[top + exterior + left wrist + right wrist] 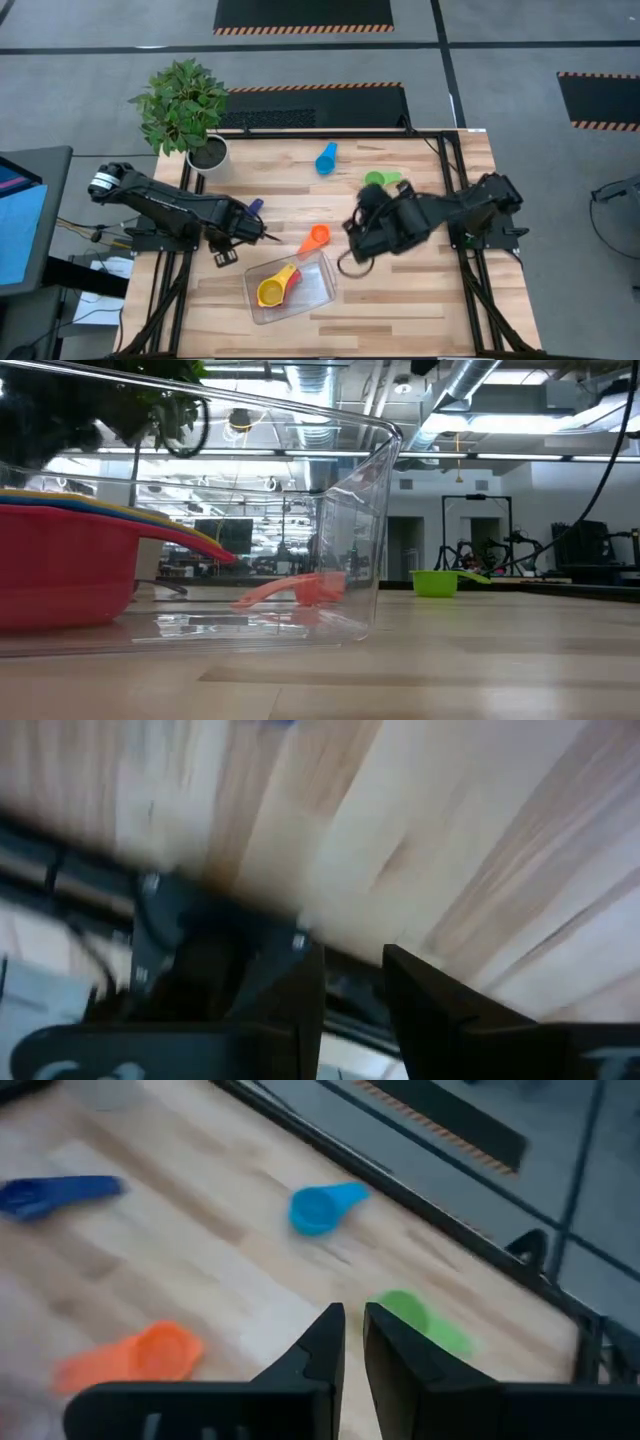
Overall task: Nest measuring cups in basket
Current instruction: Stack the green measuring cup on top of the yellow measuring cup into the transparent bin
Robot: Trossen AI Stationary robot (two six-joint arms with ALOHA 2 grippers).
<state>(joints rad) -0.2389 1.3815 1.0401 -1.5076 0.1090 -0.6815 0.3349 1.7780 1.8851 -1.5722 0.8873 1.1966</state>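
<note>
The clear basket sits near the table's near edge. In it, a yellow cup is nested in a red cup. An orange cup lies just beyond the basket. A green cup, a light blue cup and a blue cup lie farther back. My right gripper hovers shut over the table just short of the green cup and holds nothing. My left gripper, slightly open and empty, is beside the blue cup, left of the basket.
A potted plant in a white pot stands at the table's far left corner. Bare wood shows right of the basket and along the far edge. Black frame rails border the table's right side.
</note>
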